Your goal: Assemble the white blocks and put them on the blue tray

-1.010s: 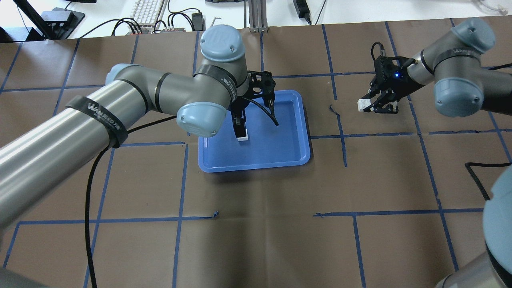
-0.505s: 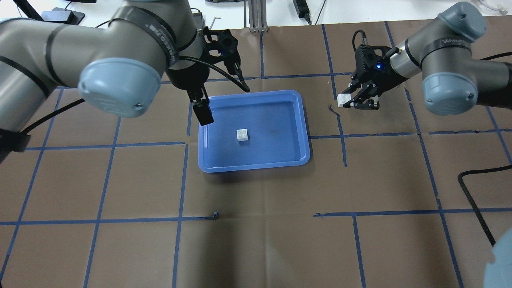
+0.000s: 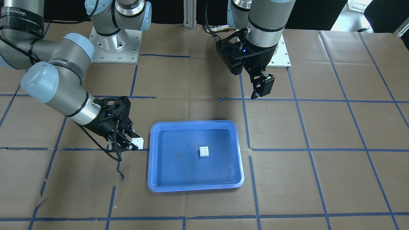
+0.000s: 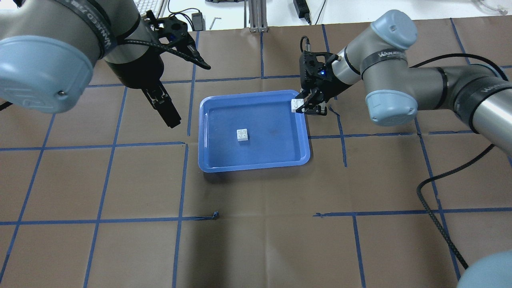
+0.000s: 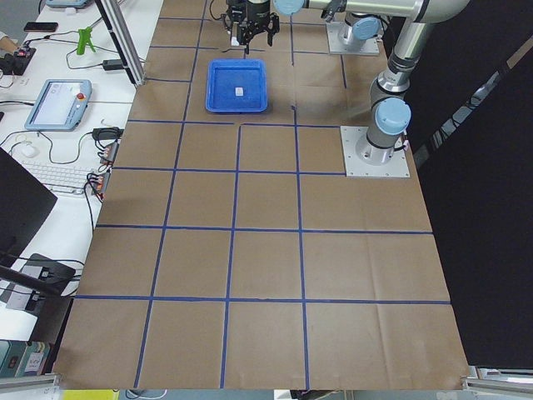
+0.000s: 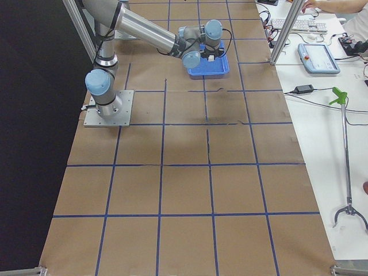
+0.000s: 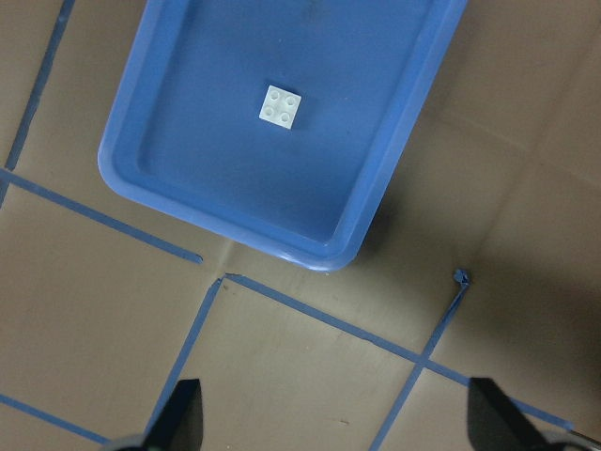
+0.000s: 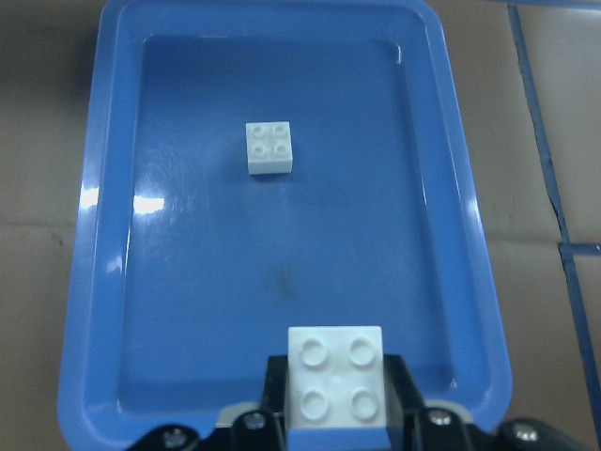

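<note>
- Brown paper with a blue tape grid is covering the table; the blue tray (image 4: 256, 168) is sitting mid-table between the two arms.
- Right gripper (image 4: 301, 107) is clamping the second white block (image 4: 296, 105) by its sides, studs up, and hanging at the tray's right rim near the far corner.
- Left gripper (image 4: 167, 113) is hanging off the tray's left side with nothing in it; the left wrist view is showing its jaws wide apart.
- Tray is holding one thing: the first white block (image 4: 242, 135), studs up, loose on the flat bottom, a little left of centre and well apart from every rim.
- My read of the step: the right arm is bringing the held block in to stack it on the one in the tray.
- Doing it well:
  - Line it up over the lower block before going down; the right wrist view is showing both blocks (image 8: 270, 147) nearly square to each other, so little yaw trim is looking necessary.
  - Come straight down, no sideways drift at contact.
  - Press until the studs are seating, then let go.
- Risk: the lower block is sitting unbraced on a smooth-looking floor, so an off-centre push is likely to slide or tip it. The free left gripper could be bracing it.
</note>
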You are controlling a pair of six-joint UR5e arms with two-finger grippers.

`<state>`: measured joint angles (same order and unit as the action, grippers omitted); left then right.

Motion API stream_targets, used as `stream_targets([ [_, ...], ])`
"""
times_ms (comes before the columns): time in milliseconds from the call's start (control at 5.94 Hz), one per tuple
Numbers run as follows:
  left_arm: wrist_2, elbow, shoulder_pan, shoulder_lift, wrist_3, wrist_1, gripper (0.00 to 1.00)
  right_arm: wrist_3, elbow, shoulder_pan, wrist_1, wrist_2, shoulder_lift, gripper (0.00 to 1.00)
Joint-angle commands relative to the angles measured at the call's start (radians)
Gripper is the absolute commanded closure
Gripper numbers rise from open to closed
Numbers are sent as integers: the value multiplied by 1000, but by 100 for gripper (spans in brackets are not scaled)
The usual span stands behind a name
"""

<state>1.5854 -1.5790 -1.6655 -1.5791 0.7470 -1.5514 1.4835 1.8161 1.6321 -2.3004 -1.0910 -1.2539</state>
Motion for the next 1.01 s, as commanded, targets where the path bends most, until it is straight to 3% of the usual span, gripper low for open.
stream_targets([
  [0, 4, -7, 26, 10, -339, 45, 1, -165, 2, 89, -182, -4, 91, 67],
  [337, 1, 4, 26, 25, -592, 37, 1, -192, 5, 139, -268, -6, 172, 67],
  [842, 2, 28, 27, 31, -748, -4, 1, -201, 3, 149, -333, -7, 237, 67],
])
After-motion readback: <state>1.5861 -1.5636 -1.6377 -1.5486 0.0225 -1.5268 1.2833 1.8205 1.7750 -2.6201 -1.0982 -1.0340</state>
